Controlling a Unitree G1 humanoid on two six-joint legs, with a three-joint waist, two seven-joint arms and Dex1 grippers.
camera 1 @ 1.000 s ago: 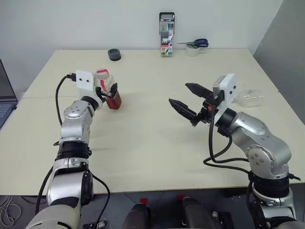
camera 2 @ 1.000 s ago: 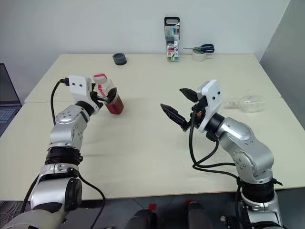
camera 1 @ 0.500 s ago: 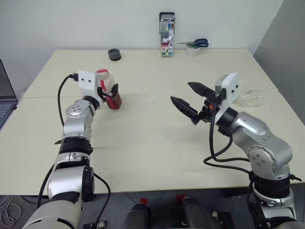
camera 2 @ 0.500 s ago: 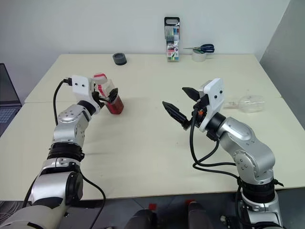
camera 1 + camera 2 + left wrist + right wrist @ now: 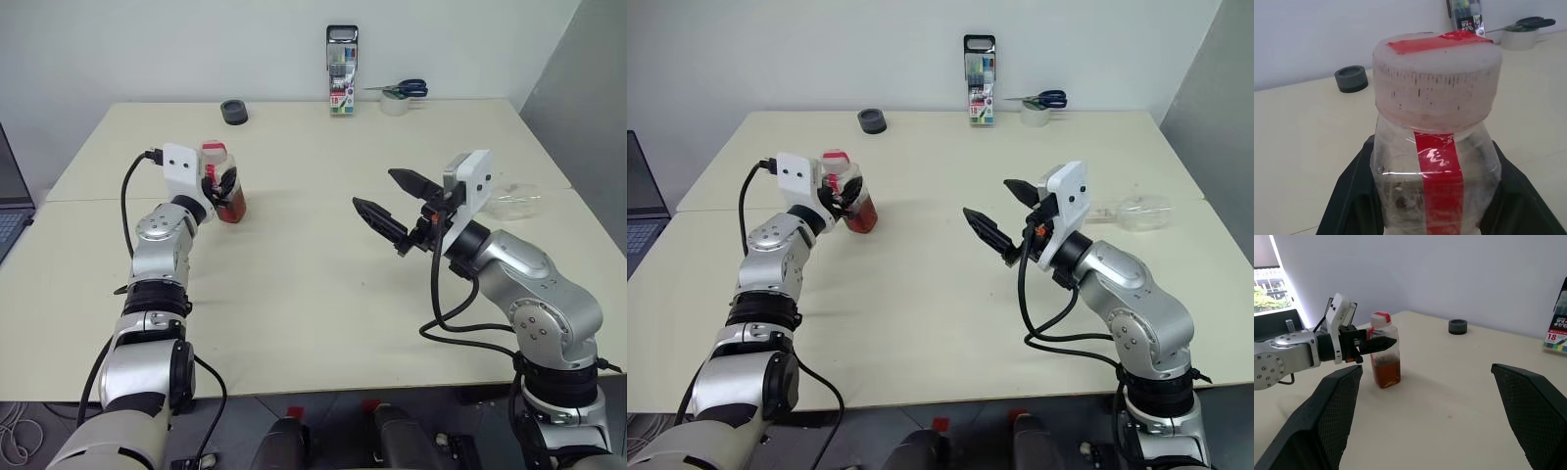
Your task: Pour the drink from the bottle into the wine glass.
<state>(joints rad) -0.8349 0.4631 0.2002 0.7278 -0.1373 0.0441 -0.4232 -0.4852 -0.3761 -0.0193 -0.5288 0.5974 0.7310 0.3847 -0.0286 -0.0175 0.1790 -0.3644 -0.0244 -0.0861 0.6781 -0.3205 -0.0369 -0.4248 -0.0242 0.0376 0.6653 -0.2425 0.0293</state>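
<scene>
The bottle [image 5: 231, 207], clear with a red strip and a red-and-white cap, stands upright on the table at the left. The amber drink [image 5: 1386, 374] fills its lower part. My left gripper [image 5: 223, 183] is shut on the bottle, with one black finger [image 5: 1352, 191] on each side of its body. My right gripper [image 5: 372, 187] hangs open over the middle of the table, pointing toward the bottle with nothing between its fingers. The wine glass [image 5: 1141, 211] lies on its side at the right of the table, behind my right wrist.
At the back of the table are a black round object [image 5: 234, 111], an upright pack of markers [image 5: 342, 70], and scissors on a tape roll [image 5: 398, 96]. A laptop [image 5: 8, 201] sits past the table's left edge.
My left gripper's fingers have closed on the bottle, and the bottle has gone from tilted to upright. The right arm has hardly moved.
</scene>
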